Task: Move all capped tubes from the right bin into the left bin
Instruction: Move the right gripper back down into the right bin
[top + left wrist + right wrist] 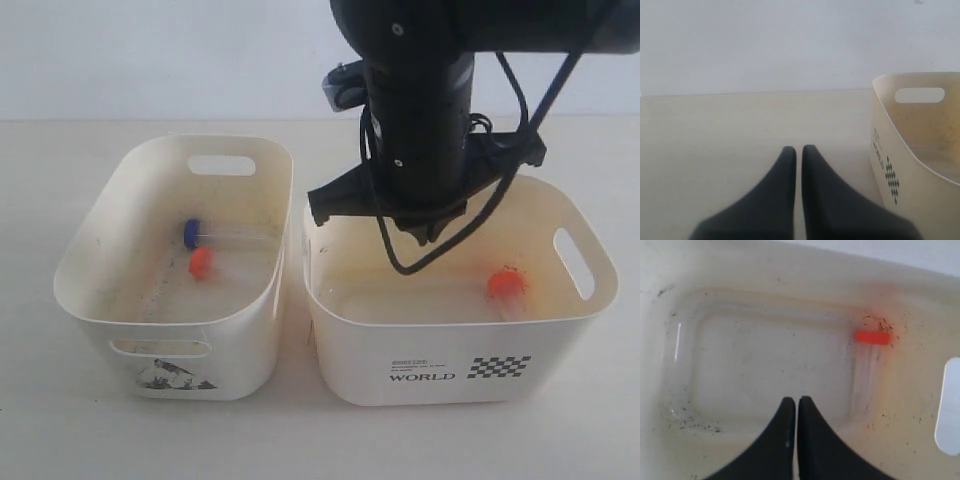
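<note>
Right wrist view looks straight down into the right bin (765, 270). The right gripper (792, 399) hangs over the middle of its floor, its two black fingers pressed together with nothing between them. One orange-capped tube (867, 370) lies on the bin floor off to the side of the fingers, close to the end wall with the handle slot (949, 405). In the exterior view that end faces the counter's right edge. Its clear body is faint against the cream plastic, so it probably lies flat, though I can't be sure.

The left bin (85, 255), toward the counter's left edge, holds a blue-capped tube (195, 232) and the other orange tube (201, 262), so I judge this to be the last pickup. Next the fingers must part, shift toward the handle-slot end, drop over the tube and close across its body.

A black cable (400, 262) loops from the right arm (415, 130) down toward the bin, and the end wall leaves little room beside the tube. The left gripper (796, 148) is closed and empty, low over bare counter (715, 130) beside the left bin, out of the way.
</note>
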`<state>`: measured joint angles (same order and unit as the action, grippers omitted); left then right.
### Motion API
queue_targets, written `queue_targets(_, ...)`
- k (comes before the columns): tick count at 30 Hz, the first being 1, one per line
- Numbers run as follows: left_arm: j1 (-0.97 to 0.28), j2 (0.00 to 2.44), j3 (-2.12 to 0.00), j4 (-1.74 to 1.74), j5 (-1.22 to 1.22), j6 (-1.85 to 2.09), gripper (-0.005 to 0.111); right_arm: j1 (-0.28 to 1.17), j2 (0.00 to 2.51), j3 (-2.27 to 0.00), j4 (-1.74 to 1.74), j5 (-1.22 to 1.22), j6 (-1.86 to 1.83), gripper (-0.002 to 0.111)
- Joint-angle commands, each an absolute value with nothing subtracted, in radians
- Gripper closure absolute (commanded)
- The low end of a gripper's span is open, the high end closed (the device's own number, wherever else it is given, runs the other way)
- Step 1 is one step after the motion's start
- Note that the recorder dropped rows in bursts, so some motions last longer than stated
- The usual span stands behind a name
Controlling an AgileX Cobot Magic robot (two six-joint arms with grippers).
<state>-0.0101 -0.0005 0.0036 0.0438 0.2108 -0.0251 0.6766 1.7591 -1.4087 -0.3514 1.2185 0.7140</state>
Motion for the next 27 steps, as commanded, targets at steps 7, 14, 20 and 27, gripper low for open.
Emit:
queue_targets(7, -0.010, 0.000, 0.000, 0.049, 0.209, -0.035, 0.102, 0.678, 1.755, -1.352, -0.396, 1.221, 0.749, 0.107)
queue_targets(14, -0.010, 0.000, 0.000, 0.049, 0.209, -0.035, 0.102, 0.652, 1.755, -1.263, -0.415, 1.221, 0.805, 0.107)
queue_targets(20, -0.010, 0.000, 0.000, 0.049, 0.209, -0.035, 0.102, 0.610, 1.758, -1.257, -0.409, 1.221, 0.812, 0.107)
queue_targets(27, -0.010, 0.000, 0.000, 0.049, 0.209, -0.035, 0.102, 0.599, 1.758, -1.257, -0.411, 1.221, 0.810, 0.107)
